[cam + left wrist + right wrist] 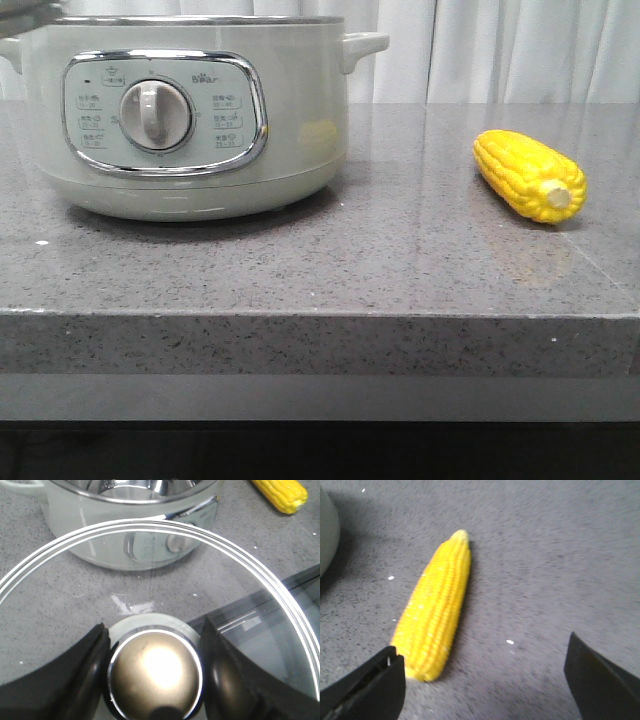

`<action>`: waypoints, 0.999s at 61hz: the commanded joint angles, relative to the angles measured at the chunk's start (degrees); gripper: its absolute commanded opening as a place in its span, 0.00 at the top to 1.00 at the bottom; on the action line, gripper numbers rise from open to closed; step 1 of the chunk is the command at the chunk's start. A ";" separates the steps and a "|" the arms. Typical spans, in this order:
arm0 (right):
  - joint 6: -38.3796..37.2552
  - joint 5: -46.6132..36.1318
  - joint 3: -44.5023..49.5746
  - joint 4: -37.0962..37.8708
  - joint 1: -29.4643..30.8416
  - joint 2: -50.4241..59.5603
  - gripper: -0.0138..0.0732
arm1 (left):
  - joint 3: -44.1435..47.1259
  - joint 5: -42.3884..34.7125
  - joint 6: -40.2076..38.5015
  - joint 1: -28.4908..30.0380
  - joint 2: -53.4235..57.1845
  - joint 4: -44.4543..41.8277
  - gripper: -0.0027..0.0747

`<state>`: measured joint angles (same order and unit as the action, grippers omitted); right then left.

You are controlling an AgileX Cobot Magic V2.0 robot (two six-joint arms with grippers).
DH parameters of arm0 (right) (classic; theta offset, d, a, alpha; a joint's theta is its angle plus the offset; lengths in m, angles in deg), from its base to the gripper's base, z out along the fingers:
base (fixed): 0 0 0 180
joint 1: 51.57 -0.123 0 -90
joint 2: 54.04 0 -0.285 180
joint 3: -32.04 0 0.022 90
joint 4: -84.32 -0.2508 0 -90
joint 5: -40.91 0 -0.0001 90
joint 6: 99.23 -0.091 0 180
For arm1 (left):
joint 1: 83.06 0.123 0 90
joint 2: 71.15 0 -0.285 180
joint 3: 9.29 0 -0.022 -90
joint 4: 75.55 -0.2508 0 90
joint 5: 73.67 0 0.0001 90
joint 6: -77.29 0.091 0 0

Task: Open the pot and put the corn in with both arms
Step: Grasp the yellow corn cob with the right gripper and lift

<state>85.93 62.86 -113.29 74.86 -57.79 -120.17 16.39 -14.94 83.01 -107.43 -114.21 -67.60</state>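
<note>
Already the left claw (152,672) grips the lid (150,580) by its knob, clear of the open pot (190,120) at the bench's (400,260) left, while the right claw (485,680), spread wide, hovers over the corn (530,175) lying right, needing only to centre, come down and close.

The left gripper (155,675) clamps the round metal knob (155,676) of a glass lid (240,580) — one dark finger (75,680) pressed to each side. Through the glass the pot (125,525) stands open on the grey speckled counter (40,595), its shiny inner rim and control dial showing. The corn (281,493) lies on the counter apart from the pot — well clear of the lid's metal rim.
</note>
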 commanded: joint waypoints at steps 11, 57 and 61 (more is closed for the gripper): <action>0.20 -1.34 -13.15 -4.31 -5.35 -16.40 0.09 | 1.08 -6.87 -0.26 -0.16 7.17 2.49 0.63; 0.03 -1.47 -22.53 -7.88 -5.48 -31.77 0.48 | 1.08 -6.87 -0.26 -0.16 7.46 2.71 0.63; 0.03 -1.42 -23.37 -7.74 -5.48 -30.39 0.51 | 1.08 -6.87 -0.26 -0.16 7.46 2.71 0.63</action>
<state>85.82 64.39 -133.66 67.47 -63.37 -155.11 19.41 -14.81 83.01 -107.43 -106.52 -66.56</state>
